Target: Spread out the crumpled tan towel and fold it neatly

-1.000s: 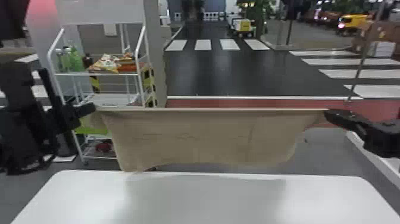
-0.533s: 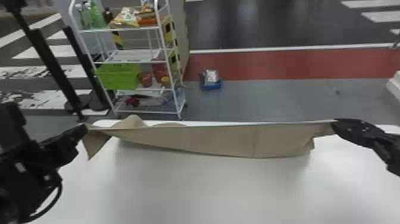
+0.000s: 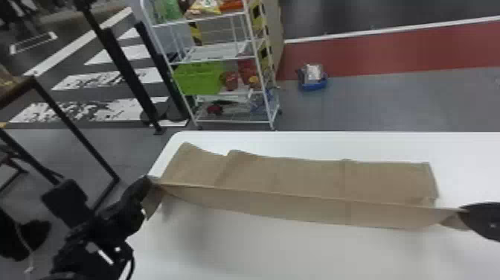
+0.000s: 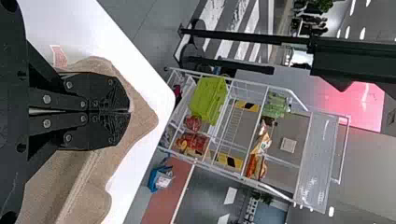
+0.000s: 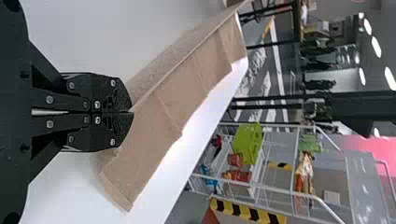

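Left gripper [image 3: 148, 180]: jaws closed on the near left corner of the tan towel [image 3: 290, 178].
White rack [image 3: 219, 57]: green bottles [image 3: 169, 10] and snack packets [image 3: 210, 7] up high; lower, a green bin [image 3: 199, 78], contents I can't make out, beside red items [image 3: 230, 80].
Towel: far part on the bench [image 3: 260, 253], near edge raised and stretched between both grippers.
Blue tub [image 3: 312, 85]: on the floor, silvery packet [image 3: 311, 72] inside.
Right gripper [image 3: 463, 211]: jaws closed on the near right corner.
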